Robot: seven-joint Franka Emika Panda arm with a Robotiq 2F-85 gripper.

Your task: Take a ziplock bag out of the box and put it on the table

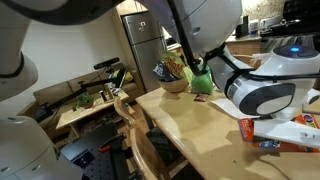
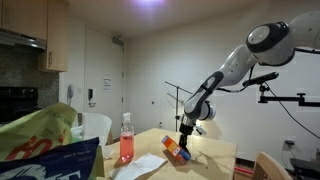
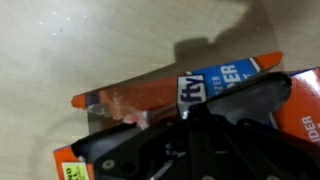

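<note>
The box (image 3: 230, 75) is orange-red with a blue panel and sits tilted on the tan table (image 3: 80, 50). It also shows in both exterior views (image 2: 176, 150) (image 1: 268, 135). My gripper (image 3: 190, 110) is right over the box, and its dark fingers look closed together at the blue panel. What lies under the tips is hidden. In an exterior view the gripper (image 2: 184, 138) points down onto the box. A pale see-through layer, perhaps the ziplock bag (image 3: 118, 100), shows at the box's left end.
A pink spray bottle (image 2: 126, 140) stands near the box, with a flat white sheet (image 2: 140, 167) beside it. A bowl of items (image 1: 175, 78) sits at the table's far end. A chair (image 1: 130, 115) and a cluttered bench (image 1: 85, 100) stand beyond the table's edge.
</note>
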